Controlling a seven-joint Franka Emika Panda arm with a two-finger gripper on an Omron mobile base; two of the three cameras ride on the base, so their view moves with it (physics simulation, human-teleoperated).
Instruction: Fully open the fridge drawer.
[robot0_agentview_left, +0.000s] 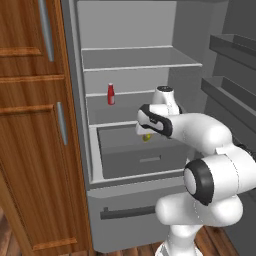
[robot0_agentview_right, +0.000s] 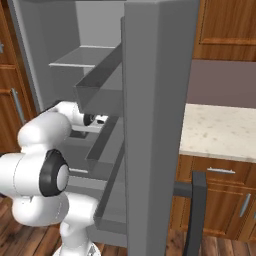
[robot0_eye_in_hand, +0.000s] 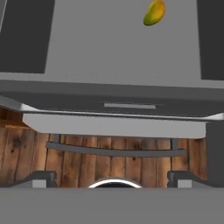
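The fridge drawer (robot0_agentview_left: 132, 162) is a wide dark-grey bin low in the open fridge, with a small lighter slot handle (robot0_agentview_left: 150, 159) at the centre of its front. In the hand view I look down on the drawer's front wall (robot0_eye_in_hand: 65, 101) and the slot handle (robot0_eye_in_hand: 130, 106). A yellow-green mango (robot0_eye_in_hand: 154, 13) lies on the drawer floor. My gripper (robot0_eye_in_hand: 113, 179) hangs above and in front of the drawer and touches nothing. It is open, with the fingertips (robot0_eye_in_hand: 43, 178) wide apart. The white hand (robot0_agentview_left: 154, 120) hovers over the drawer's top.
A red bottle (robot0_agentview_left: 111, 94) stands on a middle shelf. Below the drawer is the lower grey panel with a long dark bar handle (robot0_agentview_left: 127, 212). The open fridge door (robot0_agentview_right: 155, 125) with its bins stands to the right, wooden cabinets (robot0_agentview_left: 30, 125) to the left.
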